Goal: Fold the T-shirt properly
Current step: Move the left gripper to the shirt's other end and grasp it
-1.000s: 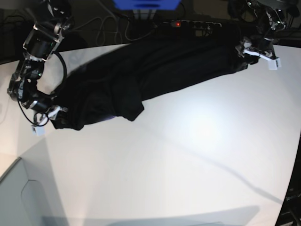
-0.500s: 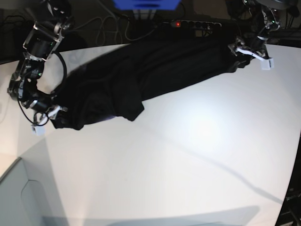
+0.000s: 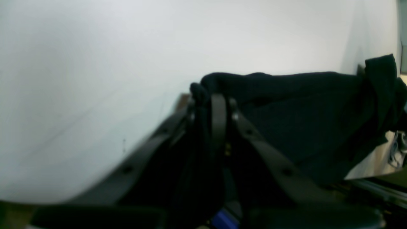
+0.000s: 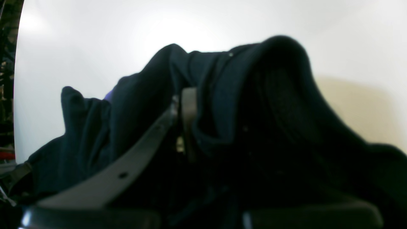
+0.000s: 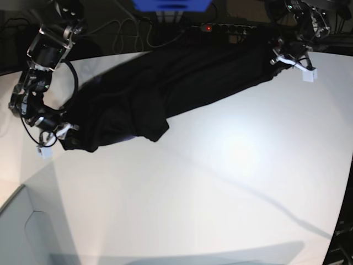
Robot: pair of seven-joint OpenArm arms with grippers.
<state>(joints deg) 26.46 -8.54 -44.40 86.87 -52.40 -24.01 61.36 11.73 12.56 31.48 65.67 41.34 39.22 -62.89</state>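
Now the black T-shirt (image 5: 165, 88) stretches between both grippers (left gripper (image 5: 282, 57), right gripper (image 5: 62, 131)), each clamped on its cloth; white table (image 5: 220, 182) bare nearside.

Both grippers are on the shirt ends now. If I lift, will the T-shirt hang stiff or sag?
Likely sag: the T-shirt lies bunched in soft folds between the left gripper and right gripper. Its middle will probably droop and drag on the table.

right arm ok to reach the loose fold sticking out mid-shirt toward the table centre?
Probably not as things stand: the right gripper is shut on the T-shirt at its far end, so it would have to let go first. The bare table around the fold leaves the approach free.
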